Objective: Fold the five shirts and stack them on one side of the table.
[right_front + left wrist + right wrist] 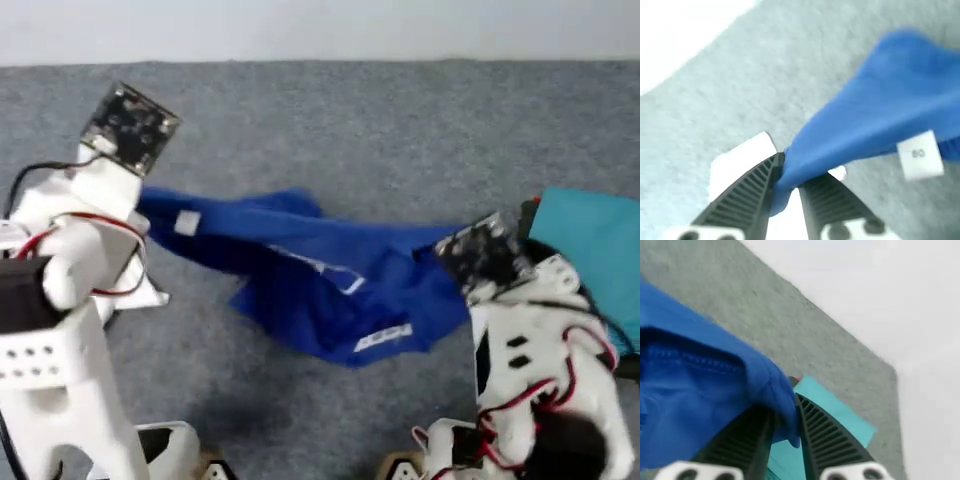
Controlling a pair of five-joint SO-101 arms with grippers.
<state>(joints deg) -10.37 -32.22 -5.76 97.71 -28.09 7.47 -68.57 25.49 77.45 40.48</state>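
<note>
Blue shirt (330, 285) is strung between both arms across the middle of the grey table (400, 120), its belly sagging onto the surface on the near side. Left gripper (789, 171): jaws pinched tight on a bunched edge at the shirt's left end, close to the white size label (919, 155). Right gripper (785, 412): clamped on a hemmed edge at the right end. Judgement: the two-point hold is meant to spread the cloth for folding. Teal shirt (595, 240) lies flat at the right edge, probably the stack site.

Overhead cam, close wrist cams, shirt (330, 290) shared
</note>
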